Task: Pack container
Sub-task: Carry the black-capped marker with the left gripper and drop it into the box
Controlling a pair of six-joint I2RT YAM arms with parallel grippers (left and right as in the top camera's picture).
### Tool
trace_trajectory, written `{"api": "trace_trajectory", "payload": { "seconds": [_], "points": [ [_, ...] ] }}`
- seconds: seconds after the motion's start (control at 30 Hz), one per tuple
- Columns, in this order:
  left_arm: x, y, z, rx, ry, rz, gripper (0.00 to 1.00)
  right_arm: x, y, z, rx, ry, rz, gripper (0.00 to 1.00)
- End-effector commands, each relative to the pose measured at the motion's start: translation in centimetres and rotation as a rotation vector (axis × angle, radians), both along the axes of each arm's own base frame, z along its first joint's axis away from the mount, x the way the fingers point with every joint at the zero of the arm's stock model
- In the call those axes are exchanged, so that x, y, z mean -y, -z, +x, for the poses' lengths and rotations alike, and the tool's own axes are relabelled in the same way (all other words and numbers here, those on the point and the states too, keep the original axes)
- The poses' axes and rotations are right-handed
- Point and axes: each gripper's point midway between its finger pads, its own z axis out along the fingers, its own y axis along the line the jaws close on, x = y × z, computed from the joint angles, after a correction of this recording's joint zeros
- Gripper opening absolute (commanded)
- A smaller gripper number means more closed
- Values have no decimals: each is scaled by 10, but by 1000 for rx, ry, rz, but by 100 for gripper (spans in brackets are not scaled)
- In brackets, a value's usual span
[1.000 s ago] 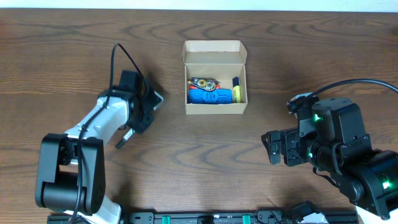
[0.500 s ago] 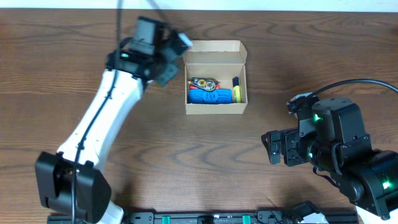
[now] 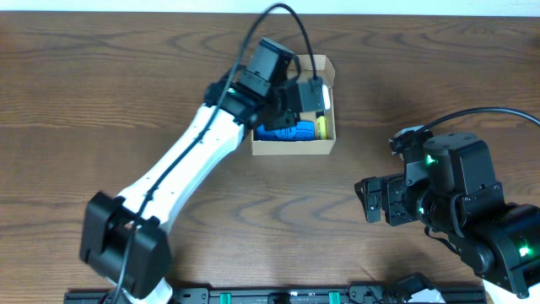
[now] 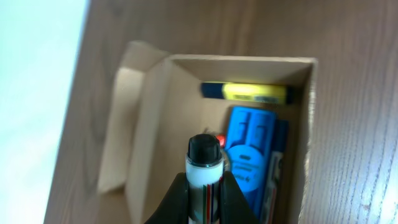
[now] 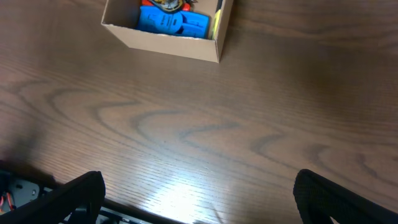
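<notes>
Starting on your left: the left arm stretches slantwise across the counter, and its far end sits right over the container, which is at the far middle of the counter. From overhead you can't tell what the left jaws are doing, because the arm's head covers them and a good part of the box. The left wrist view sorts that out: the left jaws are pinching a pen with a white barrel, its black-capped end hanging over the open box. That view also shows a yellow marker lying along the end wall and a blue thing beside it, plus a bit of something red behind the pen cap that I can't identify. Over on the right, the right wrist view only catches the box at its top edge, cut off. It's well apart from the right jaws, which are spread wide over bare counter, just dark tips in the bottom corners
</notes>
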Motion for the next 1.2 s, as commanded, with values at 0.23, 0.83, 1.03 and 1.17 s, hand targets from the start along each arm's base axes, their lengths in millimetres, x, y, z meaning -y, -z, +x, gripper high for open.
{"api": "trace_trajectory", "payload": {
  "seconds": [0.23,0.83,1.03,1.17],
  "points": [
    [24,48,-11,-29,179,78,5,-1,-1,-1,1,-1,2,99],
    [22,10,-4,-66,-32,-25,47,-1,-1,-1,1,0,2,99],
    [-6,-54,-4,-29,-285,-109,38,-1,-1,-1,1,0,2,99],
    [-42,-81,-7,-11,-493,-132,10,-1,-1,-1,1,-1,3,99]
  ]
}}
